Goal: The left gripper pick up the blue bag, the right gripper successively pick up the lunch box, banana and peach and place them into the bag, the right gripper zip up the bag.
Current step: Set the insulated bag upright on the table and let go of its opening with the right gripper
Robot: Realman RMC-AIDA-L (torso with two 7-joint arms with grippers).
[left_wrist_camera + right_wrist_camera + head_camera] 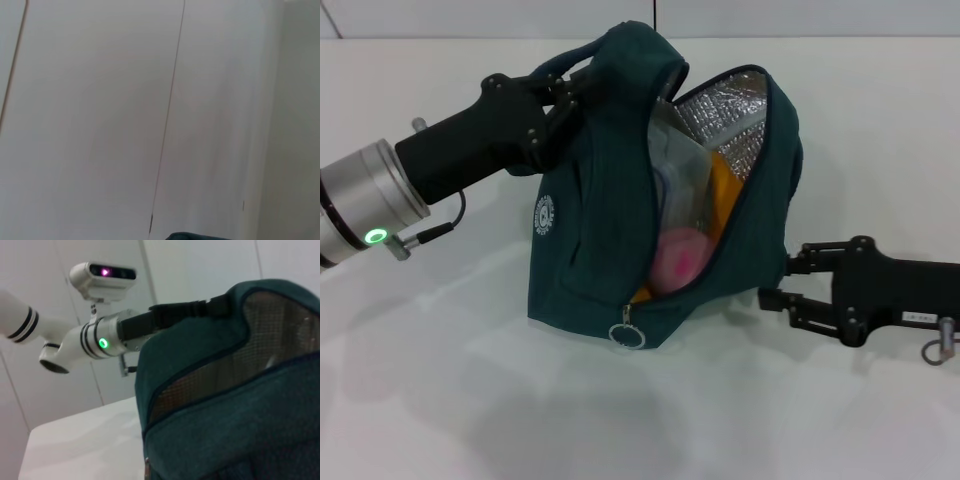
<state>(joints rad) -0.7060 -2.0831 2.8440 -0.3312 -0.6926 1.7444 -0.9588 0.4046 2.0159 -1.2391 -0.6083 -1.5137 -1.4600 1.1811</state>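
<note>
The blue bag (pixel 590 230) stands on the white table, its top held up by my left gripper (pixel 558 105), which is shut on the bag's handle. The bag's mouth gapes open and shows silver lining. Inside lie a clear lunch box (pixel 678 172), a yellow banana (pixel 725 192) and a pink peach (pixel 678 255). A round zipper pull (pixel 626 336) hangs at the low front end of the opening. My right gripper (pixel 776 282) is open just beside the bag's lower right side, holding nothing. The right wrist view shows the bag (pixel 240 390) close up.
The white table (pixel 440 400) runs in all directions around the bag, with a white wall behind. In the right wrist view the left arm (pixel 100 342) and its wrist camera (pixel 102 275) show beyond the bag. The left wrist view shows wall and a sliver of bag (pixel 195 236).
</note>
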